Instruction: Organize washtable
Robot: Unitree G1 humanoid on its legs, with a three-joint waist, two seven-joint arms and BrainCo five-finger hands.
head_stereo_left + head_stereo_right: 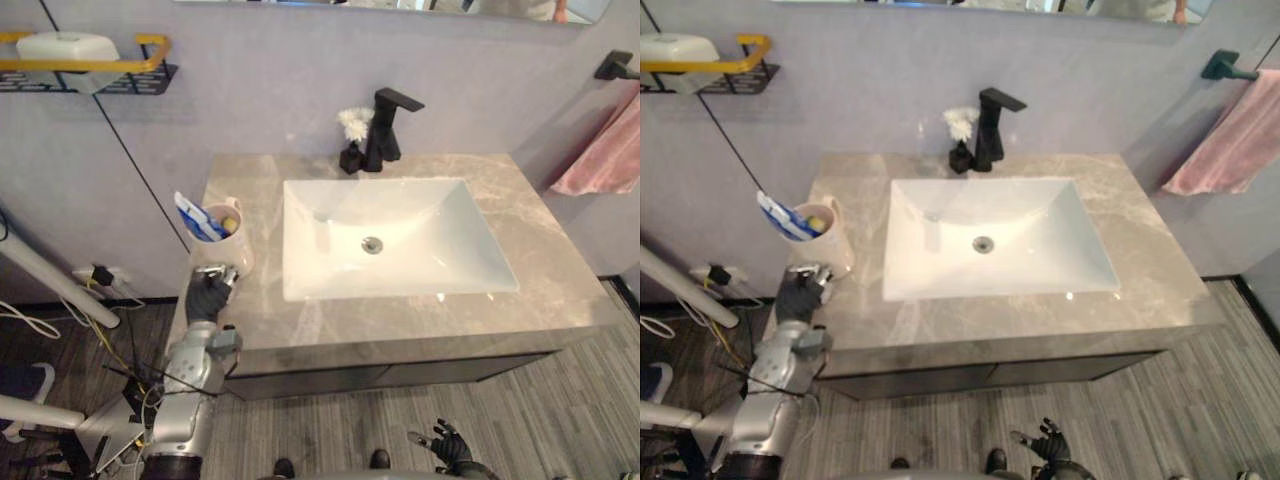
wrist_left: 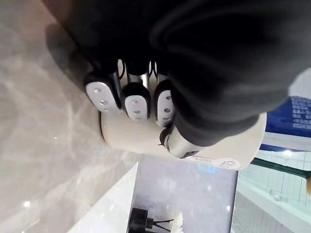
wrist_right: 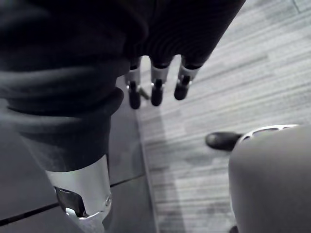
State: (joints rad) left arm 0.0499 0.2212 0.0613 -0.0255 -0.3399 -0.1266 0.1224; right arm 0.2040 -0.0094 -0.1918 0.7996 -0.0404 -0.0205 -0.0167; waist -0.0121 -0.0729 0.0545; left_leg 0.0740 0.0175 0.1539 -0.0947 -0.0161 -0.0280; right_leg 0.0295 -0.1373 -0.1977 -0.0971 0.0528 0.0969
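Observation:
A cream cup (image 1: 229, 247) stands at the left edge of the marble countertop (image 1: 545, 250), holding a blue tube (image 1: 196, 218) and a yellow-tipped item. My left hand (image 1: 209, 296) reaches up from below the counter edge and is shut on the cup; in the left wrist view its fingers (image 2: 129, 100) curl round the cup (image 2: 146, 141). My right hand (image 1: 446, 446) hangs low over the floor in front of the cabinet, its fingers (image 3: 156, 92) straight and holding nothing.
A white sink (image 1: 455, 245) fills the counter's middle, with a black faucet (image 1: 386, 126) and a small black holder with a white flower (image 1: 352, 140) behind it. A wall shelf (image 1: 85, 75) carries a soap dish at the upper left. A pink towel (image 1: 605, 152) hangs at the right.

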